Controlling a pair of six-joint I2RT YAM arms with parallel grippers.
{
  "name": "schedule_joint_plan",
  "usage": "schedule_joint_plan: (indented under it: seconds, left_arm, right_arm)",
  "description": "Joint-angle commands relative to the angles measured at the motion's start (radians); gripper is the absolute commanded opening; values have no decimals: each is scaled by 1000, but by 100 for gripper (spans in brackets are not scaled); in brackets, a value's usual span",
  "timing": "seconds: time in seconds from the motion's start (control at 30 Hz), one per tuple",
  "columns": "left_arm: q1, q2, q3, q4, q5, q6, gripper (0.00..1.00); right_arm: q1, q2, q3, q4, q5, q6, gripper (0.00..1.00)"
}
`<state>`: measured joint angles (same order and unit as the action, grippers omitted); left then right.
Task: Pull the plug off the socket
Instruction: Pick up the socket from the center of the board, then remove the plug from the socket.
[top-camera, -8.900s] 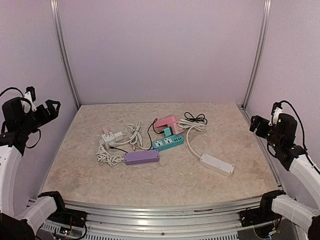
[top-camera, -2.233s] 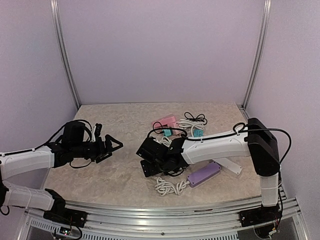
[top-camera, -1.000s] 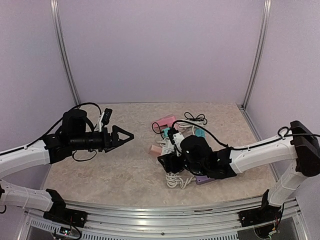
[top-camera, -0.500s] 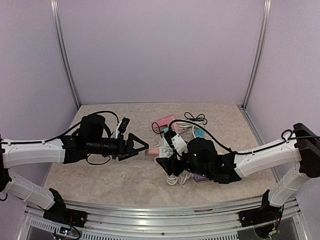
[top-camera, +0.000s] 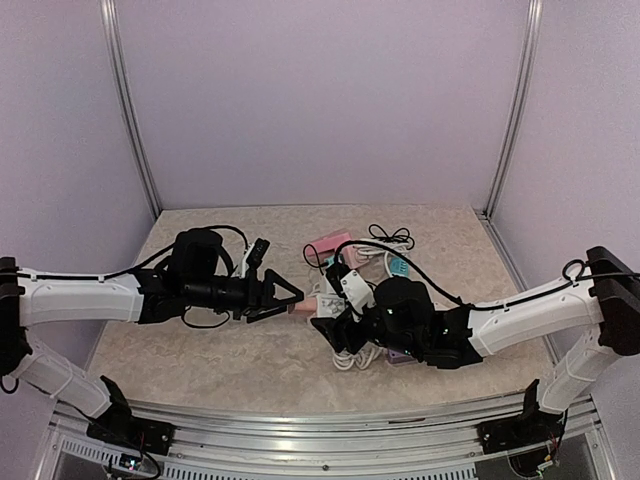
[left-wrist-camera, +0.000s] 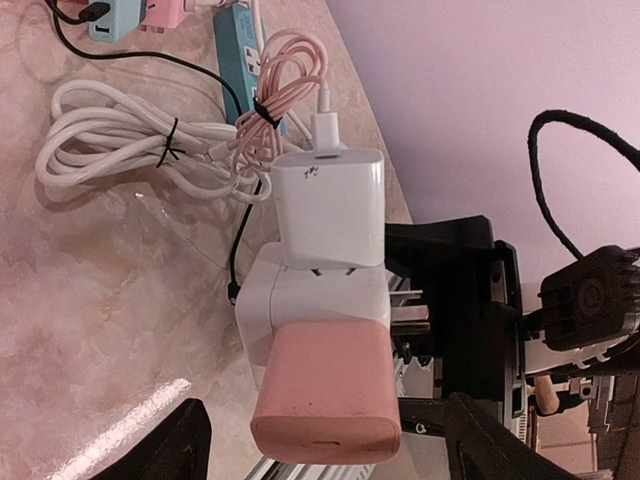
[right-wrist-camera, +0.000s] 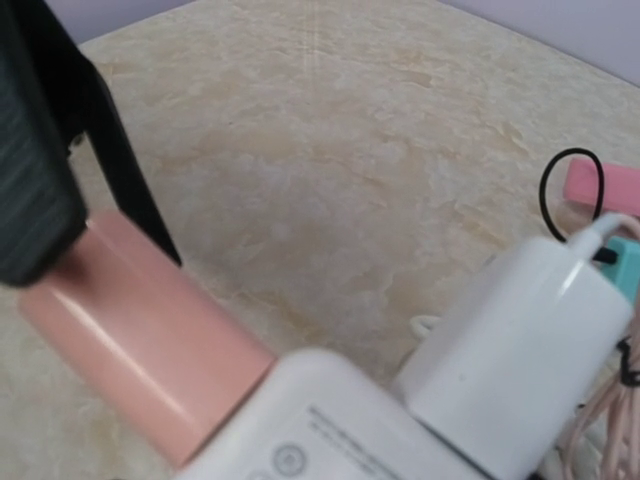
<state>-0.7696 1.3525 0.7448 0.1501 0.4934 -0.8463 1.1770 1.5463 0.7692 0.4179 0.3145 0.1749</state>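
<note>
The right pincer (top-camera: 332, 310) grips a white socket block (left-wrist-camera: 315, 305) holding a pink plug (left-wrist-camera: 325, 385) and a white charger (left-wrist-camera: 330, 210), with the left pincer (left-wrist-camera: 325, 410) spread open around the pink plug.

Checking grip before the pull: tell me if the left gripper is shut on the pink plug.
No: the left gripper is open, fingers apart either side of the pink plug.
</note>
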Motion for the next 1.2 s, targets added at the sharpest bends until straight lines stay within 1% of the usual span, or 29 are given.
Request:
schedule_joint_plan:
  seconds: [0.0,0.07,0.23,0.4,0.8,1.07,1.17]
  left_arm:
    - [-7,21,26,17,13,3,77]
    - [-8,31,34,16,17,4,75]
    - [-11,55,49,14,19,8,74]
    - [-12,61,55,13,26,8,66]
    - [-23,72,75,-4,27,14,66]
    - [-28,82,83,-7,27,15,55]
    - [-28,82,82,-10,28,13,55]
  right_arm:
    - [10,-60,40,150,12,-24,0]
    - [11,-63,42,149,7,-21,0]
    - [12,-70,42,153,0,-14,0]
    - [11,-68,39,160,0,-6,0]
    - [12,-58,51,142,12,-4,0]
    - [11,-53,56,137,13,-1,0]
    - [11,-52,56,138,19,0,0]
